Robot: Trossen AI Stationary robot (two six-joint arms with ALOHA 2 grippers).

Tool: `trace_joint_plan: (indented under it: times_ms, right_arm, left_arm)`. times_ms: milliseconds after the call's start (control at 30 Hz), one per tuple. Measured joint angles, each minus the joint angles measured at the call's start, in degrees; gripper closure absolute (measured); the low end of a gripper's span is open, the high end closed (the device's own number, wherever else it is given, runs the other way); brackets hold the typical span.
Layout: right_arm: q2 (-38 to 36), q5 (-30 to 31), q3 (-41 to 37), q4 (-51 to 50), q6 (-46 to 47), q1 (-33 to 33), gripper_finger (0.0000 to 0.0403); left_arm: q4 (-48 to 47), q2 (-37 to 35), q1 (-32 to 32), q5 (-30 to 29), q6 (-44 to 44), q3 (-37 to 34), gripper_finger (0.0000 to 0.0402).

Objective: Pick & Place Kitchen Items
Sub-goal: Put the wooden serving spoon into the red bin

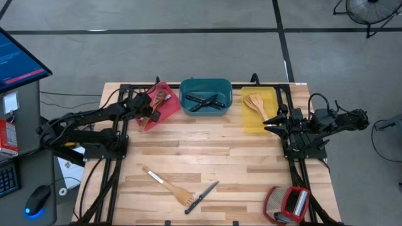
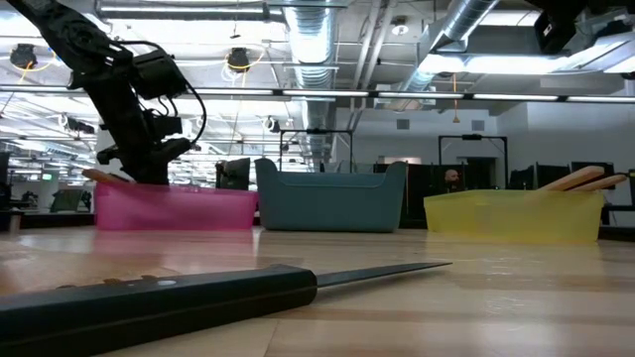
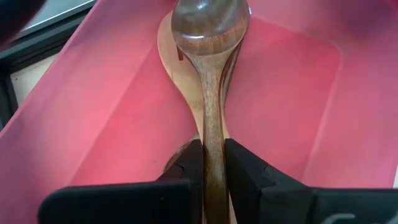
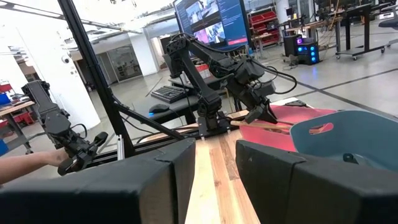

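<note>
My left gripper [image 1: 149,112] is over the red tray [image 1: 164,108] at the table's far left, shut on a dark wooden spoon [image 3: 211,74]. A lighter wooden spoon [image 3: 171,68] lies under it in the tray. My right gripper [image 1: 271,123] is open and empty at the near end of the yellow tray [image 1: 259,125], which holds wooden spatulas [image 1: 255,103]. Black-handled knives [image 1: 204,100] lie in the teal tray [image 1: 183,94]. A slotted wooden spatula [image 1: 169,186] and a black-handled knife [image 1: 202,196] lie flat on the table near its front edge. My left gripper pinches the dark spoon's handle [image 3: 212,140] between its two fingers [image 3: 186,168], one on each side. The spoon runs forward from the fingers, bowl [image 3: 211,25] up, above the lighter spoon. Whether the bowl end rests on anything, I cannot tell.
A bulky red-and-silver object [image 1: 287,204] sits at the table's near right corner. The three trays stand in a row along the far edge. The knife [image 2: 198,297] lies close to the low camera. Bare wood lies between the trays and the two loose utensils.
</note>
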Motion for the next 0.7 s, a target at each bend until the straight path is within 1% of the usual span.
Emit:
trace_joint_plan:
  times_ms: [233, 400, 433, 533, 700]
  right_arm:
    - [-0.01, 0.00, 0.00, -0.01, 0.00, 0.00, 0.0277]
    - [0.00, 0.00, 0.00, 0.00, 0.26, 0.00, 0.0277]
    - [0.00, 0.00, 0.00, -0.01, 0.26, 0.00, 0.0277]
    - [-0.01, 0.00, 0.00, -0.01, 0.28, 0.00, 0.0277]
    - [-0.01, 0.00, 0.00, -0.02, 0.44, 0.00, 0.0277]
  left_arm:
    - [0.05, 0.00, 0.00, 0.14, 0.00, 0.00, 0.0339]
    - [0.43, -0.05, 0.00, 1.68, -0.01, 0.00, 0.0309]
    - [0.75, -0.34, 0.00, 2.84, 0.14, 0.00, 0.0304]
    - [3.59, -2.82, -0.36, 10.13, 1.59, 0.00, 0.0289]
    - [8.50, -11.22, -2.36, 27.21, 1.55, 0.02, 0.0271]
